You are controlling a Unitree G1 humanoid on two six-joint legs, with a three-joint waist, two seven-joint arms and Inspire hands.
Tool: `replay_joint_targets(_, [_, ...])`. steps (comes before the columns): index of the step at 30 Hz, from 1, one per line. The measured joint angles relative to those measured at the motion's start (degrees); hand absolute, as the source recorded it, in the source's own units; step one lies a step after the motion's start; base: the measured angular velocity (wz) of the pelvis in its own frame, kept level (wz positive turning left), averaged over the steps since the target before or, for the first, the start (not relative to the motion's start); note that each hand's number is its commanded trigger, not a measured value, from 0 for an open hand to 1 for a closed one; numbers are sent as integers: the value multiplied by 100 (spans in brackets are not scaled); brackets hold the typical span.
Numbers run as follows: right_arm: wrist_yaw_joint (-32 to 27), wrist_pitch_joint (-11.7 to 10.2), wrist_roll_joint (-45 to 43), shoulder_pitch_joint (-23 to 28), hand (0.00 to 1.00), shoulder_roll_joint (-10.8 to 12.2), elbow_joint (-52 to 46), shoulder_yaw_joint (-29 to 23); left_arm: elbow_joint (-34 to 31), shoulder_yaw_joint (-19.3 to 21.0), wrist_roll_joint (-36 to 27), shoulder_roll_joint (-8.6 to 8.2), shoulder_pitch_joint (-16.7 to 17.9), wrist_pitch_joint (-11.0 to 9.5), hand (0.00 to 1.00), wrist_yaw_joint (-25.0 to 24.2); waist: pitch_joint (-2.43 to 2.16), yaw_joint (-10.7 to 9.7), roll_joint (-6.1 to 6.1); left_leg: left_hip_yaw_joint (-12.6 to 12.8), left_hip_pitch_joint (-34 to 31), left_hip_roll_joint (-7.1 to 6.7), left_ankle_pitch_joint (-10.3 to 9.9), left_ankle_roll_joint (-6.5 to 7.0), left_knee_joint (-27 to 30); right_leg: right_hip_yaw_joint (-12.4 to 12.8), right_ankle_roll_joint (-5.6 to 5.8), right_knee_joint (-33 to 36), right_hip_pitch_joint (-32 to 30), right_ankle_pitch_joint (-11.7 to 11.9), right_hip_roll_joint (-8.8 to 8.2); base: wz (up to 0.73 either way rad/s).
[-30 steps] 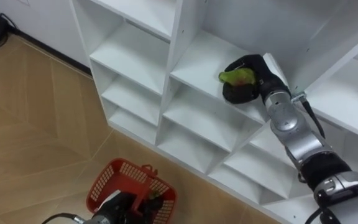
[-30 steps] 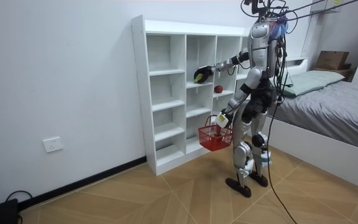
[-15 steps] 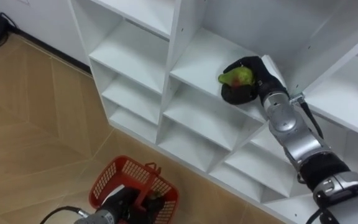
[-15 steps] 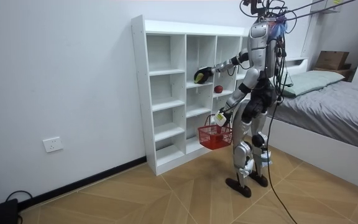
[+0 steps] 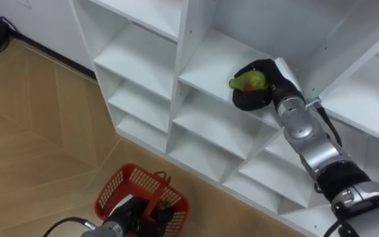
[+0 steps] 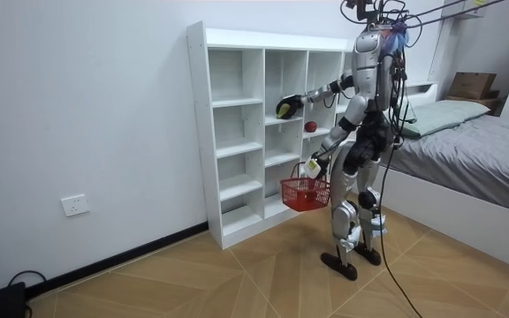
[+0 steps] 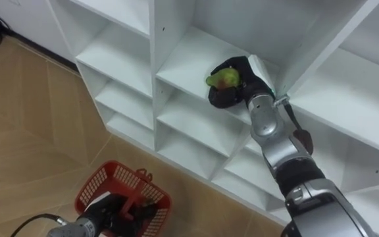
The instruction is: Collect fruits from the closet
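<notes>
— Barely anything has moved: the red basket [image 5: 110, 191] still hangs from the left hand [image 5: 131, 216], fingers curled round its handle.
— And the green fruit [image 5: 249, 81]?
— Clasped in the right hand [image 5: 255, 99], fingers wrapped round it, at the front of a middle compartment of the white closet [image 5: 184, 26].

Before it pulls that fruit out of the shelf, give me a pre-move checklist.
1. Right robot hand curled round the green fruit: ok.
2. Fruit lifted off the shelf board: cannot tell.
3. Left robot hand gripping the red basket by its handle: ok.
4. Basket hanging below the cubby, mouth up: ok.
5. Free room inside the basket: cannot tell, the hand covers much of it.
6. Right wrist clear of the divider on its right: cannot tell, it is very close.
</notes>
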Motion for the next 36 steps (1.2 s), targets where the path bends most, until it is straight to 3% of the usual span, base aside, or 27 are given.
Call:
replay_joint_targets(3, [112, 4, -56, 131, 100, 0, -394, 4, 29, 7, 4, -5, 0, 1, 100, 0, -9, -63, 98, 44, -1, 3, 0, 0, -10, 36, 0, 1, -14, 0, -1, -4])
replay_joint_targets(5, [206, 4, -54, 198, 100, 8, -655, 4, 25, 22, 10, -9, -4, 0, 100, -1, -41, -121, 165, 66, 3, 8, 0, 0, -14, 88, 0, 0, -21, 0, 3, -5])
replay_joint_targets(8, [232, 15, -44, 253, 100, 7, -994, 4, 25, 47, 10, -20, -9, -1, 100, 28, -64, -218, 205, 77, 27, 8, 1, 1, -14, 98, 0, 0, -7, 0, -3, -1])
replay_joint_targets(12, [242, 11, -78, 443, 100, 29, -1375, 5, 27, 44, -2, -86, -8, -7, 100, 130, -62, -288, 214, 196, 149, 21, 0, 1, -20, 222, 0, -2, 75, 0, -3, -13])
replay_joint_targets(19, [607, 46, -498, 1271, 100, 53, -2189, 91, 28, 15, -72, -211, -21, -8, 100, 162, -85, -452, 320, 244, 235, 54, 9, 17, -92, 301, -10, 18, 94, 20, 13, -6])
replay_joint_targets(26, [882, 36, -420, 1750, 100, 87, -2466, 141, 31, -52, -215, -412, -23, -95, 100, 165, -172, -613, 512, 390, 306, 89, 10, 15, -134, 367, -18, 22, 118, 30, 18, -7])
replay_joint_targets(36, [1054, -2, -506, 2259, 100, 173, -2865, 138, 1, -39, -231, -423, -67, -272, 100, 211, -142, -826, 631, 555, 403, 110, 9, 16, -223, 576, -15, 10, 115, 45, 29, -9])
